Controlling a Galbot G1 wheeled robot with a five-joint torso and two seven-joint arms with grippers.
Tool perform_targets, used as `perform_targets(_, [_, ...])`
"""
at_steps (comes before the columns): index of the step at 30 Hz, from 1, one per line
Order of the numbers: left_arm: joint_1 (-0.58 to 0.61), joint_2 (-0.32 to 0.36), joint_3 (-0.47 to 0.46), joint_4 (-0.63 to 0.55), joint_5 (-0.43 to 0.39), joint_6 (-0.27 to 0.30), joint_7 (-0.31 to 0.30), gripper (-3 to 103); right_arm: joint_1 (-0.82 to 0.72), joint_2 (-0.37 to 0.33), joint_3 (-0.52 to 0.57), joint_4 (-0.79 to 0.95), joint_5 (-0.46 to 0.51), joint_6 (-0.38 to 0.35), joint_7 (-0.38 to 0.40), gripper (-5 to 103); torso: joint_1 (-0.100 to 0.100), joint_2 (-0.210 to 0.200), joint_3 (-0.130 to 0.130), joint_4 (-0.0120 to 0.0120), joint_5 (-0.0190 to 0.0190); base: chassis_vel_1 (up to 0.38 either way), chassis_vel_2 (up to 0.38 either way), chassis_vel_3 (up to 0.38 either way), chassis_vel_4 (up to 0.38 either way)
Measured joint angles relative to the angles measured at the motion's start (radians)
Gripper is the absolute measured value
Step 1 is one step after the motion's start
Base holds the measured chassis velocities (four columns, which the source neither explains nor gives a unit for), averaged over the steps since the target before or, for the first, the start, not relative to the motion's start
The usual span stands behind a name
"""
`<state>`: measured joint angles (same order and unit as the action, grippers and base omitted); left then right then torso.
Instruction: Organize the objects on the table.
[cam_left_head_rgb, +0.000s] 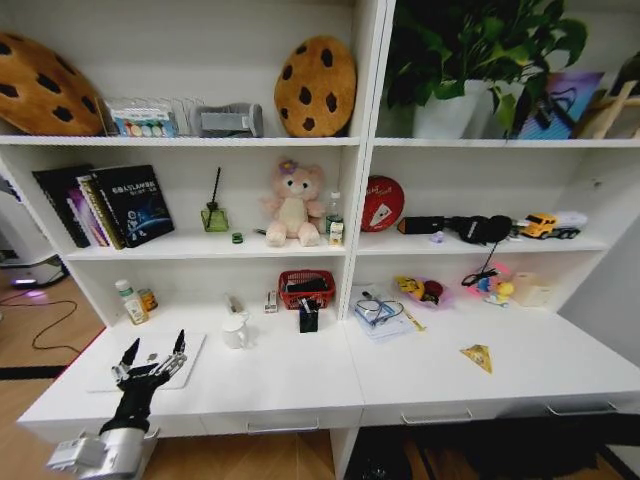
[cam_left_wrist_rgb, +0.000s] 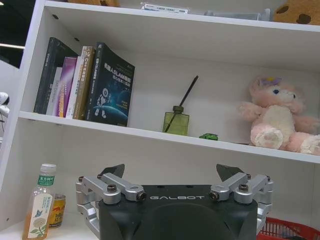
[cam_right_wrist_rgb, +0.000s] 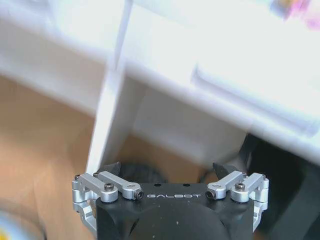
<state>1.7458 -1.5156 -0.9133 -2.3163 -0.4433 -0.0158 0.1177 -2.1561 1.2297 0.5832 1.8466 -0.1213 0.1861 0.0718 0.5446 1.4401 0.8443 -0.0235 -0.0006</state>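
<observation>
Left gripper (cam_left_head_rgb: 152, 352) hovers with fingers spread and empty at the lower left of the head view, over the thin laptop (cam_left_head_rgb: 150, 362) lying flat on the tabletop (cam_left_head_rgb: 420, 375). White mug (cam_left_head_rgb: 235, 332) stands just right of it, black pen holder (cam_left_head_rgb: 308, 318) beyond. Red basket (cam_left_head_rgb: 306, 288) holds dark items, apparently. Right gripper (cam_right_wrist_rgb: 170, 177) is spread, empty, below the tabletop edge.
</observation>
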Motion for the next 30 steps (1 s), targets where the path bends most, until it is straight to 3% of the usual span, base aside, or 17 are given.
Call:
perform_targets(1, [-0.002, 0.0, 0.004, 0.0, 0.0, 0.002, 0.0, 100, -0.062, 0.01, 0.007, 0.129, -0.015, 0.005, 0.022, 100, 0.0, 0.0, 0.0, -0.0001, 0.0, 0.0, 0.0, 0.0, 0.0])
perform_targets(5, [-0.006, 0.0, 0.007, -0.001, 0.0, 0.006, 0.001, 100, -0.095, 0.039, 0.012, 0.313, -0.032, -0.025, 0.032, 100, 0.0, 0.0, 0.0, 0.0002, 0.0001, 0.0, 0.0, 0.0, 0.0])
perform_targets(7, [-0.008, 0.004, 0.008, -0.001, -0.001, 0.009, 0.002, 100, -0.035, 0.065, 0.009, 0.459, -0.009, -0.154, 0.013, 100, 0.0, 0.0, 0.0, 0.0, 0.0002, 0.0, 0.0, 0.0, 0.0])
perform_targets(8, [-0.008, 0.004, 0.008, -0.001, -0.001, 0.009, 0.002, 100, -0.035, 0.065, 0.009, 0.459, -0.009, -0.154, 0.013, 100, 0.0, 0.0, 0.0, 0.0, 0.0002, 0.0, 0.0, 0.0, 0.0])
perform_targets(9, [-0.008, 0.006, 0.008, -0.001, -0.003, 0.009, 0.002, 100, 0.029, 0.065, 0.003, 0.491, 0.046, -0.269, 0.006, 100, 0.0, 0.0, 0.0, -0.0001, 0.0002, 0.0, 0.0, 0.0, 0.0])
perform_targets(10, [-0.008, 0.007, 0.008, -0.001, -0.005, 0.009, 0.003, 100, 0.063, 0.061, 0.0, 0.495, 0.071, -0.318, 0.006, 100, 0.0, 0.0, 0.0, -0.0001, 0.0004, 0.0, 0.0, 0.0, 0.0])
perform_targets(12, [-0.013, 0.011, 0.013, 0.01, -0.008, 0.009, 0.003, 100, 0.334, 0.008, -0.021, 0.447, 0.191, -0.542, 0.011, 100, 0.0, 0.0, 0.0, -0.0001, 0.0012, 0.0, 0.0, 0.0, 0.0])
perform_targets(13, [-0.013, 0.011, 0.013, 0.01, -0.008, 0.009, 0.003, 100, 0.334, 0.008, -0.021, 0.447, 0.191, -0.542, 0.011, 100, 0.0, 0.0, 0.0, -0.0001, 0.0012, 0.0, 0.0, 0.0, 0.0])
perform_targets(15, [-0.019, 0.012, 0.018, 0.018, -0.008, 0.009, 0.003, 100, 0.539, -0.035, -0.033, 0.374, 0.281, -0.639, 0.016, 100, 0.001, -0.001, 0.0, 0.0009, 0.0013, 0.0, 0.0, 0.0, 0.0])
perform_targets(20, [-0.017, 0.012, 0.021, 0.02, -0.006, 0.012, 0.004, 100, 0.71, -0.116, 0.003, 0.249, 0.314, -0.648, -0.034, 100, 0.001, -0.001, 0.001, 0.0004, 0.0007, 0.0, 0.0, 0.0, 0.0])
perform_targets(30, [0.007, 0.011, 0.018, 0.001, -0.001, 0.009, 0.01, 100, 0.698, -0.159, 0.125, 0.189, 0.368, -0.617, -0.108, 100, 0.0, 0.0, 0.0, 0.0, 0.0006, -0.046, -0.062, 0.041, 0.061])
